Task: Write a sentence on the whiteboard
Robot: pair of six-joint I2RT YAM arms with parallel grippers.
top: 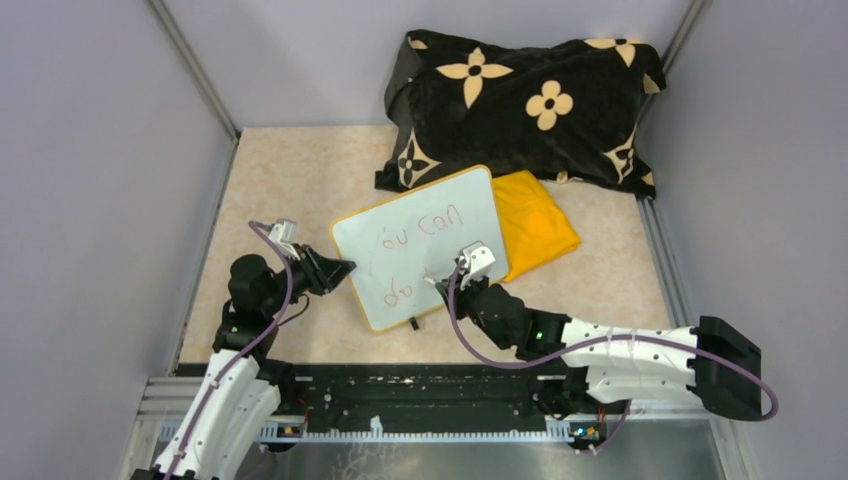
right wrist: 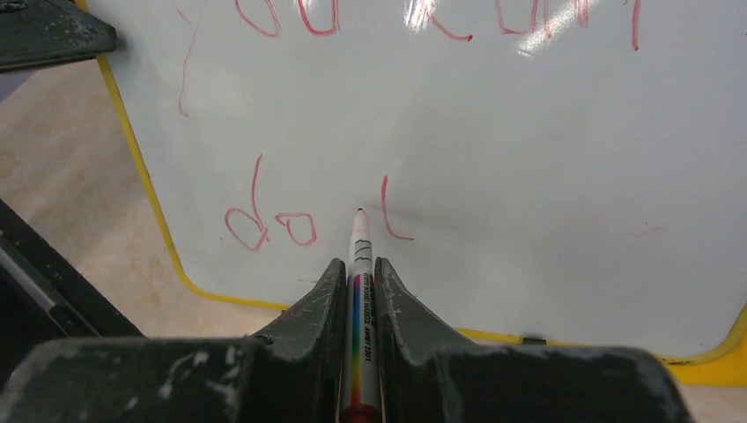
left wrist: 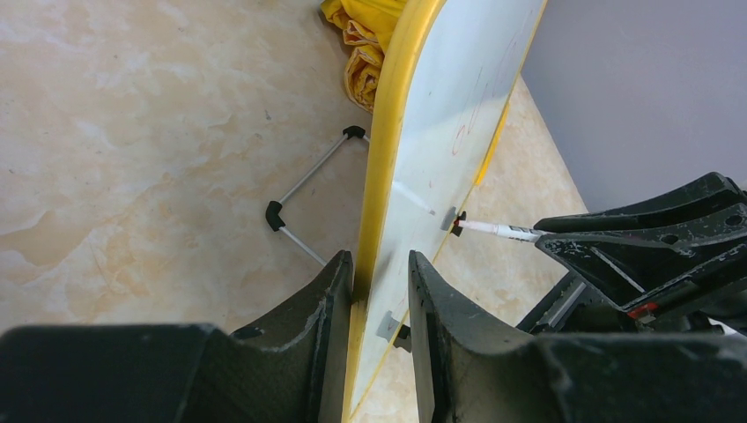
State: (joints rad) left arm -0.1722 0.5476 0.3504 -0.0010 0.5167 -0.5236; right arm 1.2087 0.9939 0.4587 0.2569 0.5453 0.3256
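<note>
Beige marbled tabletop (top: pixel 280 170) lay between grey walls (top: pixel 100 150). The left gripper (top: pixel 343 268) was clamped on the left rim of the whiteboard (top: pixel 440 205), which stood tilted near mid-table. Its red sentence (right wrist: pixel 269 227) read roughly "ou can" above "do" and one more stroke. The marker (right wrist: pixel 361 256), pinched tight in the right gripper (right wrist: pixel 358 264), hovered just off the board between them. A yellow cloth (top: pixel 535 225) lay just right, a flowered pillow (top: pixel 520 100) behind.

White shells cover the left arm (top: pixel 235 400) and right arm (top: pixel 625 350) well behind each pincer, turning black nearer it. A purple cable (top: pixel 452 318) loops along each. A white camera block (top: pixel 478 258) sits just above the right pincer (right wrist: pixel 357 264), whose matt black fingers (right wrist: pixel 304 308) are scuffed pale
</note>
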